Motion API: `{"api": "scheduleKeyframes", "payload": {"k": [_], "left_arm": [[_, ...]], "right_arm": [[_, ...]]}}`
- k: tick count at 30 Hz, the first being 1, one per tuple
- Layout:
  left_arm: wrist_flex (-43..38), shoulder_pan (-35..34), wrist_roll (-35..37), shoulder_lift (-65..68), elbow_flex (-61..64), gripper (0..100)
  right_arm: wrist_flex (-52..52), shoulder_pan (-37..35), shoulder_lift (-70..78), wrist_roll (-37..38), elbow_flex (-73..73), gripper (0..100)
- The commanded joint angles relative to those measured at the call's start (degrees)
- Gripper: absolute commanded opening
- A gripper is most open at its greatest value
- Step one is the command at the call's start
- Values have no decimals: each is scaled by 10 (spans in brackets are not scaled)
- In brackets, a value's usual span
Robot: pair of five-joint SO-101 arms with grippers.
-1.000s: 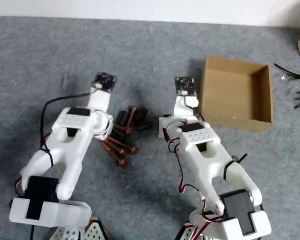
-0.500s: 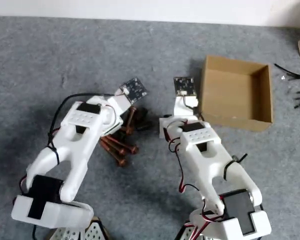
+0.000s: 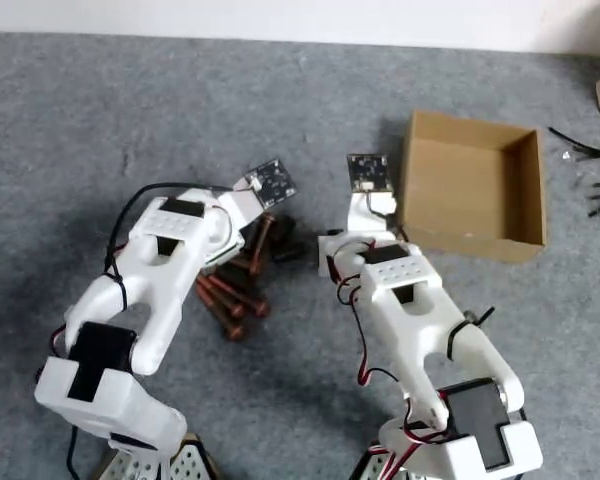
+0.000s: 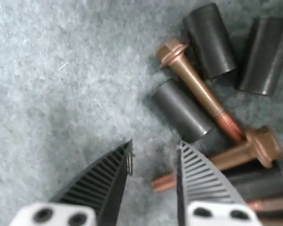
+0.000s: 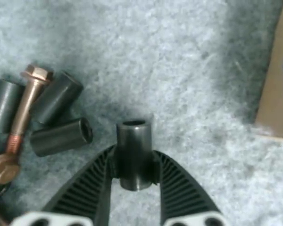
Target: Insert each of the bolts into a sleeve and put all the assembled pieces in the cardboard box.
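Several copper bolts [image 3: 232, 297] lie in a heap on the grey carpet, with dark sleeves [image 3: 281, 238] beside them. My left gripper [image 4: 154, 154] hangs open just above the carpet at the edge of the heap. A bolt's threaded tip [image 4: 161, 181] lies at its gap, and a dark sleeve [image 4: 181, 111] and a long bolt [image 4: 196, 90] lie just beyond. My right gripper [image 5: 133, 157] is shut on an upright dark sleeve [image 5: 133, 141], between the heap and the cardboard box [image 3: 475, 186]. The box stands open, nothing showing inside.
Two more sleeves [image 5: 60, 117] and a bolt [image 5: 22, 107] lie close to the right gripper. The box wall [image 5: 279, 80] is near on its other side. Loose black parts [image 3: 592, 190] lie right of the box. Bare carpet spreads at the far left.
My left arm has swung right and its wrist has come over the heap of bolts and sleeves. The right arm has kept still with its sleeve.
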Motion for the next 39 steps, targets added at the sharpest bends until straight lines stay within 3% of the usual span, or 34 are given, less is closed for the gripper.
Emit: {"api": "scheduleKeyframes", "payload": {"k": [1, 5, 10, 15, 24, 32, 39], "left_arm": [[18, 15, -5, -6, 2, 158], [15, 11, 11, -8, 2, 158], [-6, 11, 114, -12, -1, 155], [-7, 17, 159, -74, 3, 158], [-1, 62, 51, -180, 81, 158], [-1, 40, -37, -113, 92, 158], [1, 36, -51, -93, 92, 158]], "right_arm": [[-16, 9, -27, 8, -5, 4], [-16, 9, -27, 8, -5, 4], [-28, 9, -27, 8, -4, 4], [-31, 10, -27, 8, -4, 4], [-32, 16, -27, 8, 7, 4], [-32, 16, -27, 8, 7, 4], [-32, 16, -27, 8, 7, 4]]}}
